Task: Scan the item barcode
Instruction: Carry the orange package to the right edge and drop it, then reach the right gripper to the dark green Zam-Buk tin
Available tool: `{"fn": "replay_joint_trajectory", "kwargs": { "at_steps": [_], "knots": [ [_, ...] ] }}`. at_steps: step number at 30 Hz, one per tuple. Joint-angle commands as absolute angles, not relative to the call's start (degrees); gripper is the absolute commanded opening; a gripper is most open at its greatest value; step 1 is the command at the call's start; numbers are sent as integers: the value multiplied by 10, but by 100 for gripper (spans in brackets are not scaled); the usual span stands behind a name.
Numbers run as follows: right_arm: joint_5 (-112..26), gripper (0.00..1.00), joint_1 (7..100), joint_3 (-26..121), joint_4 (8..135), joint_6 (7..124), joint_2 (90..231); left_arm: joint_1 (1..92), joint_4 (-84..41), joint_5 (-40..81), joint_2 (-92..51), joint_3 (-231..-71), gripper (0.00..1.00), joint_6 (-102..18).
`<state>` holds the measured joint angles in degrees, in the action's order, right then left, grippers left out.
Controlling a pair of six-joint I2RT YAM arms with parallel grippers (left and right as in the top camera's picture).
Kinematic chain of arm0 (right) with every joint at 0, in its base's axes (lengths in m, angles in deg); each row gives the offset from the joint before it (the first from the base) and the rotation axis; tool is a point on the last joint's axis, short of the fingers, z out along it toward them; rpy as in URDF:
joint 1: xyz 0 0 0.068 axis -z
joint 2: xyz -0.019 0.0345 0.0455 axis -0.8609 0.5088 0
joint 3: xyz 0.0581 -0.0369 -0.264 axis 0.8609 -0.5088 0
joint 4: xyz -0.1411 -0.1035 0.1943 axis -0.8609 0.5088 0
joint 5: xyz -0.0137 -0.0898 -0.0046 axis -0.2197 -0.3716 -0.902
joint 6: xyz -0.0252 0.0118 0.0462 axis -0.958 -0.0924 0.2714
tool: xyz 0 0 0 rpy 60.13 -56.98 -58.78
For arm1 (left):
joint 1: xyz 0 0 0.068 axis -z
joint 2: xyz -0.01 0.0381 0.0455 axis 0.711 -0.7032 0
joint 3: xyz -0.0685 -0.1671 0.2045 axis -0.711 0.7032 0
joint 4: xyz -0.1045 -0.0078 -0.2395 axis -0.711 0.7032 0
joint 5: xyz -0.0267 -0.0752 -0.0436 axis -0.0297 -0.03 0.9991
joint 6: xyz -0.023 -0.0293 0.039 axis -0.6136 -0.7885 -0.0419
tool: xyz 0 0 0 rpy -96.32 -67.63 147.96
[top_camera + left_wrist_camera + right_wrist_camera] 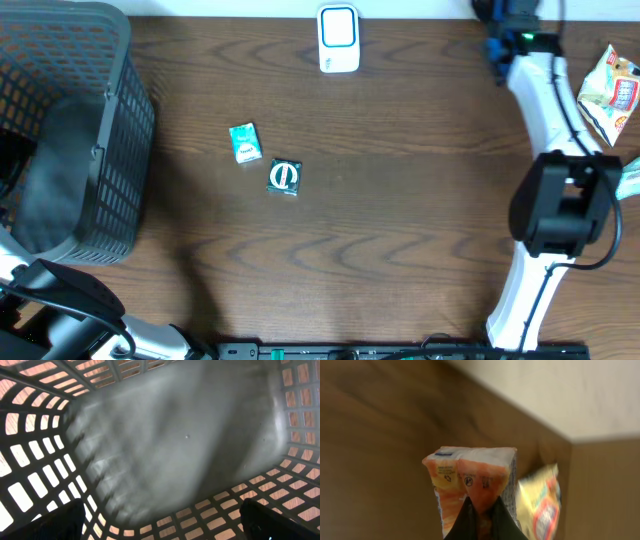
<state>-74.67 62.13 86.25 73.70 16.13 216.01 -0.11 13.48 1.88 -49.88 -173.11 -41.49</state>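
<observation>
Right gripper (480,510) pinching packet (470,477) at 3 o'clock, well apart from scanner (338,38) at 12. Left gripper (161,525) spread wide inside basket (110,150). Scan not yet done.

A dark wood-grain table (400,240) fills the view, with a pale surface (555,390) beyond its far edge.

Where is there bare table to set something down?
Widest bare wood: between the dark pack and the right arm, up to the scanner. Also the front strip below both packs. A narrower gap separates basket and teal pack. Crowded: far right, by the snack bag and held orange packet.
</observation>
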Motion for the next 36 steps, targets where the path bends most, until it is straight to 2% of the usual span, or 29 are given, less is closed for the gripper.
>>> {"fn": "replay_joint_trajectory", "kwargs": {
  "at_steps": [1, 2, 3, 4, 7, 10, 13, 17, 22, 29, 34, 36],
  "knots": [
    [-764, 6, 669, 843, 747, 200, 2159, -3, 138, 17, -502, -1730, 98, -418],
    [-764, 13, 678, 838, 748, 215, 2159, -3, 138, 17, -502, -1730, 98, -418],
    [-764, 61, 697, 829, 749, 249, 2159, -3, 138, 17, -502, -1730, 98, -418],
    [-762, 99, 720, 814, 751, 294, 2159, -3, 138, 17, -502, -1730, 98, -418],
    [-725, 99, 741, 796, 755, 350, 2159, -3, 138, 17, -502, -1730, 98, -418],
    [-610, 99, 755, 780, 768, 357, 2159, -3, 138, 17, -502, -1730, 98, -418],
    [-441, 99, 754, 771, 778, 359, 2159, -3, 138, 17, -502, -1730, 98, -418],
    [-130, 99, 732, 767, 778, 389, 2159, -3, 138, 17, -502, -1730, 98, -418],
    [28, 99, 672, 766, 806, 438, 2159, -3, 138, 17, -502, -1730, 98, -418],
    [-31, 99, 540, 765, 817, 438, 2159, -3, 138, 17, -502, -1730, 98, -418],
    [-202, 99, 429, 763, 817, 440, 2159, -3, 138, 17, -502, -1730, 98, -418],
    [-256, 99, 388, 763, 816, 475, 2159, -3, 138, 17, -502, -1730, 98, -418]
  ]
}}
